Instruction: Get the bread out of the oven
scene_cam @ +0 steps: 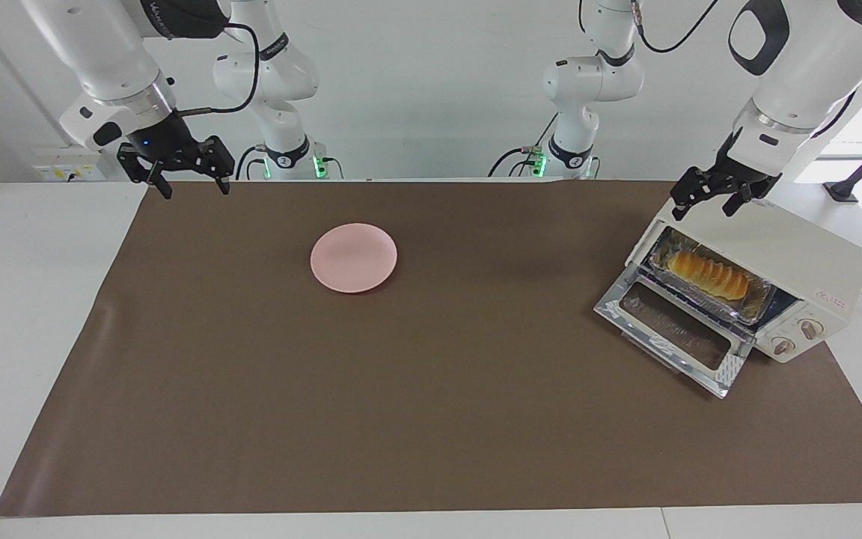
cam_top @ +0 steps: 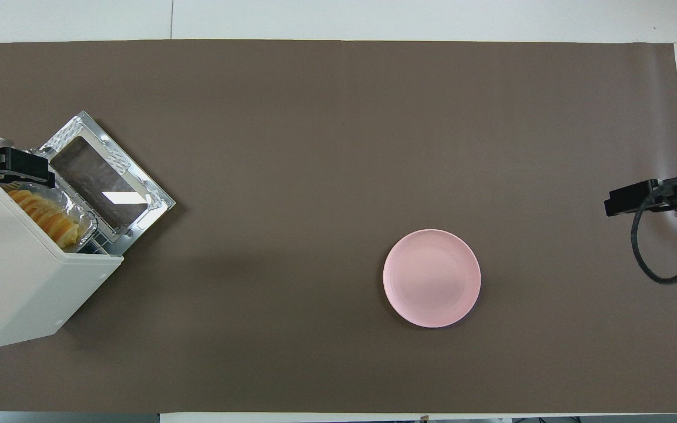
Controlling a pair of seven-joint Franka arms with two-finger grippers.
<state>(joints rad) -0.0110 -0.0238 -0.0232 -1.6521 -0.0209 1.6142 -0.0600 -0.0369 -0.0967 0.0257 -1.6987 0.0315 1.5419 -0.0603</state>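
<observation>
Bread (scene_cam: 706, 274) lies inside the oven (scene_cam: 812, 262), on a crinkled foil tray (scene_cam: 753, 303) on the rack, door (scene_cam: 674, 329) dropped flat onto the brown mat (scene_cam: 431, 419). Oven sits at the left arm's end of the table (scene_cam: 27, 299), turned at an angle so its mouth opens toward the table middle. Loaf's long axis runs along the mouth, crosswise to any reach in, so a grip across its short width looks most natural.

Left tool (scene_cam: 709, 202) hovers over the oven's top corner nearest the robots, just above the mouth, fingers spread, nothing held; it's clearly the nearer arm & bread lies below it, deeper toward the door side. Entry prob needs a low approach over the open door, w/ oven roof close above and foil rim around the loaf.

Pink plate (scene_cam: 354, 257) sits mid-mat, well apart from the oven, open room all round it.

Right tool (scene_cam: 190, 171) waits over the mat's edge at the right arm's end, fingers spread, empty
</observation>
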